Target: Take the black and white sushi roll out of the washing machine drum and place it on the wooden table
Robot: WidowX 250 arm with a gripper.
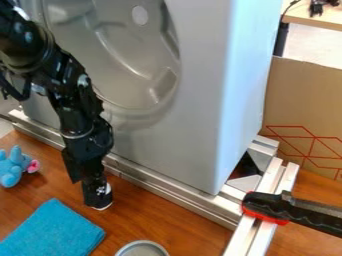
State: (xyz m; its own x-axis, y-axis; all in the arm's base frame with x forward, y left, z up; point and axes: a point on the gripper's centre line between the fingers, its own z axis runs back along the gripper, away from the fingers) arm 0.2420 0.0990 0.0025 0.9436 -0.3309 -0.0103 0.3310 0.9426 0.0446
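The blue cloth [53, 232] lay flat on the wooden tabletop [177, 224] at the near left, and just to its right, near the front edge of the view, was a round thing with a grey rim [141, 244]. Just beyond the cloth's far right side, a small black cylinder [99, 196] with white marks and a pale rim at its base stood almost upright, directly under the end effector [91, 171], which hung down from the upper left; whether it was wide or narrow, or had a grip on the cylinder, could not be told. Beyond the cloth to the left sat a light blue soft toy [11, 167] with a pink part. Well to the right of the cloth, a black and red handled tool [270, 207] lay across pale metal rails [255, 227]. Farther back than the cloth, a long metal bar [157, 186] ran along the foot of a big grey housing [190, 125] with a rounded hollow in its front. Beyond that, far to the cloth's right, stood a cardboard panel [300, 100] with red lines, and behind it a light wooden table [324, 19].
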